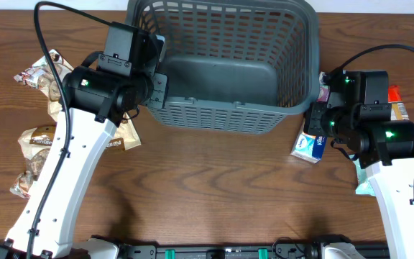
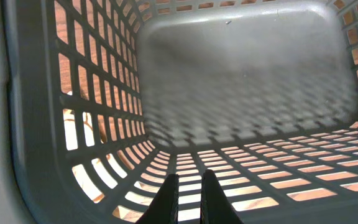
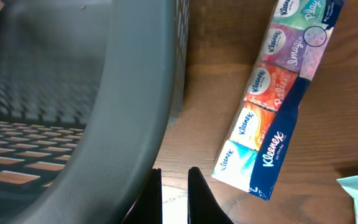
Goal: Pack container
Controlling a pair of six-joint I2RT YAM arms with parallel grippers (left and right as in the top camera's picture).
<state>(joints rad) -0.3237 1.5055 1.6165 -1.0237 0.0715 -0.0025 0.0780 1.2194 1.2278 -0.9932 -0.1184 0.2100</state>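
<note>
Here both jaws flank the container (image 1: 225, 65), unpacked

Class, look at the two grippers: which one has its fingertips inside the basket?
The left gripper. Its wrist view looks into the container, fingertips over the slotted wall. The right gripper sits outside the rim, beside the Kleenex tissue pack on the table.
</note>
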